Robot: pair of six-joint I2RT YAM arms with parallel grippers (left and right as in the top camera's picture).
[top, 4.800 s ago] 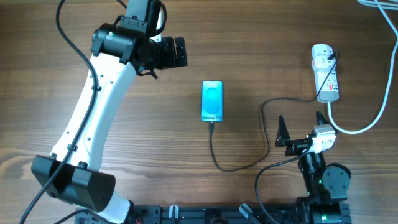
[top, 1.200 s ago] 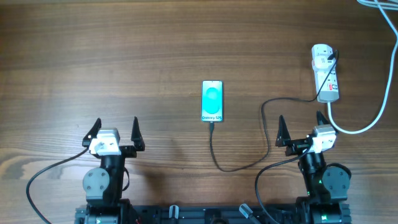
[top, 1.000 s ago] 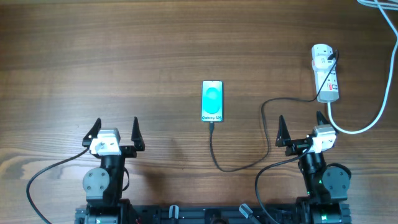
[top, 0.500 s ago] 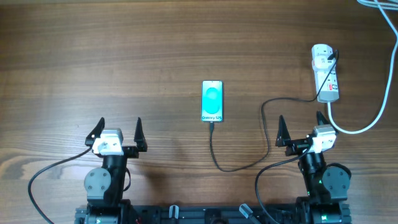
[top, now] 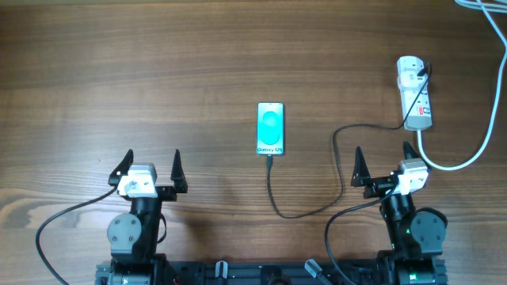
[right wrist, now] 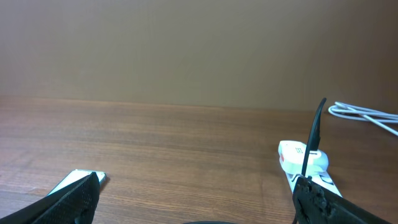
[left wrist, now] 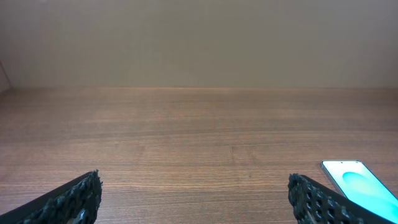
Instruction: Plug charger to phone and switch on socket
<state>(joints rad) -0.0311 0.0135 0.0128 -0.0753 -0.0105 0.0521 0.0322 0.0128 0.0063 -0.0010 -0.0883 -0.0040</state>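
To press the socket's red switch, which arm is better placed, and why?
Right. The socket lies just beyond the right arm, on the same side; the left arm sits far across, past the phone.

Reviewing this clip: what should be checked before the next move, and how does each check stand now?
1. Phone end: the thin black charger cable meets the bottom edge of the cyan-screened smartphone and looks plugged in: ok.
2. Strip end: the cable reaches the white oblong power strip; whether it is seated: cannot tell.
3. The strip's small red switch turned on: cannot tell.
4. Jaws of the left gripper open and empty: ok.
5. Jaws of the right gripper open and empty: ok.
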